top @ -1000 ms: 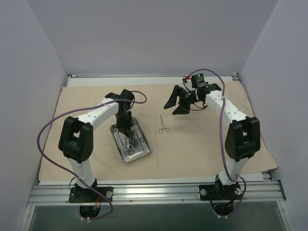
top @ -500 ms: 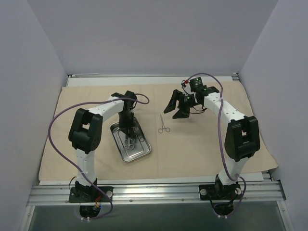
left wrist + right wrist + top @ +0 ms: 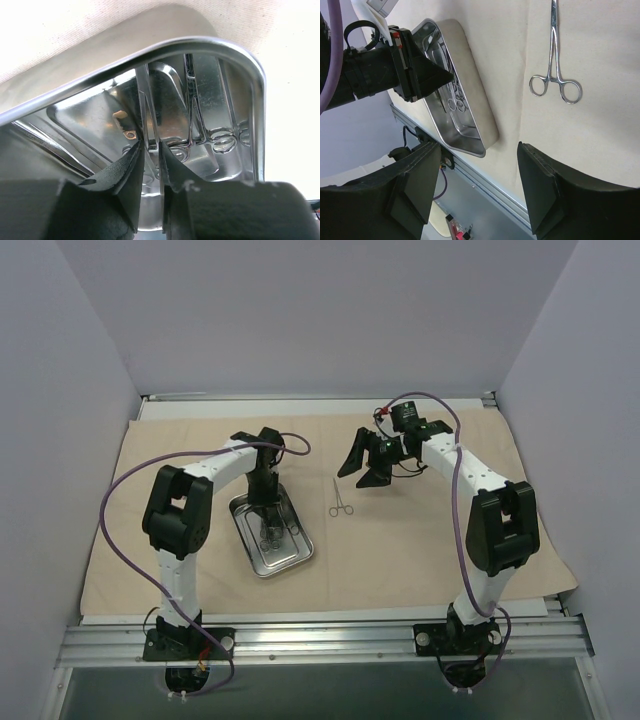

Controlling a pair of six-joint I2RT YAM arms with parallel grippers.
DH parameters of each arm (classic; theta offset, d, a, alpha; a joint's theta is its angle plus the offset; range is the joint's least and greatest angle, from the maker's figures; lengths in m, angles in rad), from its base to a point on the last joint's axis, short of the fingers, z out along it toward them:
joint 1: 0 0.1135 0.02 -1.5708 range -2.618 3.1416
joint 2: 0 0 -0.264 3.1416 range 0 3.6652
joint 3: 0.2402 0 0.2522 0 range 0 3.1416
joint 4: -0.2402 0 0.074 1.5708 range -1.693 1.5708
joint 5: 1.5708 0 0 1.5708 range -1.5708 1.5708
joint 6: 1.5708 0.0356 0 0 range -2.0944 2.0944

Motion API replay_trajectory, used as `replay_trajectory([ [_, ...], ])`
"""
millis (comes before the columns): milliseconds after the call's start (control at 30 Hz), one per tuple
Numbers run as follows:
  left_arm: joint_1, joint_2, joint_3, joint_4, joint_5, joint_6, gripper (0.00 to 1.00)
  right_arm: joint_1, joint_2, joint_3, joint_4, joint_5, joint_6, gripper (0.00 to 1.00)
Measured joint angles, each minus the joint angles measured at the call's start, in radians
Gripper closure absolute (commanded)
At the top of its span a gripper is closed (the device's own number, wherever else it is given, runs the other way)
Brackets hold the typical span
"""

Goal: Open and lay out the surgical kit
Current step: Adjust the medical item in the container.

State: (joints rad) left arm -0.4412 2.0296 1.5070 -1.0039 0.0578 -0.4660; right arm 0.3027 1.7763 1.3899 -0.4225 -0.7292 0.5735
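While my left pincer [image 3: 152, 147] sits in the steel tray [image 3: 288, 568], fingers [image 3: 125, 172] narrowly astride stacked forceps [image 3: 454, 97] lying along its length, I cannot tell if clenched, right pincer [image 3: 479, 149] released over the cloth [image 3: 420, 540], lone forceps [image 3: 340, 498] tips pointing away, rings toward me.

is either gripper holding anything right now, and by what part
Right gripper: nothing, jaws open. Left gripper: fingers straddle a forceps shank in the tray; whether they clamp it cannot be told.

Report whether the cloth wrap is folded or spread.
Spread: the wrap lies flat as one open sheet, with the tray and a forceps resting on it.
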Motion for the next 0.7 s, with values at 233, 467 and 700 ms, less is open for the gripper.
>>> replay_trajectory([
  [233,0.006,0.002,0.0,0.002,-0.004,0.002,0.66,0.0,0.0,0.0,0.0,0.0,-0.004,0.37],
  [467,0.006,0.002,0.001,0.0,-0.042,-0.01,0.59,0.0,0.0,-0.001,0.0,0.0,-0.011,0.37],
  [700,0.037,-0.013,0.001,-0.002,-0.081,-0.052,0.56,0.0,0.0,-0.003,0.0,-0.001,-0.019,0.37],
])
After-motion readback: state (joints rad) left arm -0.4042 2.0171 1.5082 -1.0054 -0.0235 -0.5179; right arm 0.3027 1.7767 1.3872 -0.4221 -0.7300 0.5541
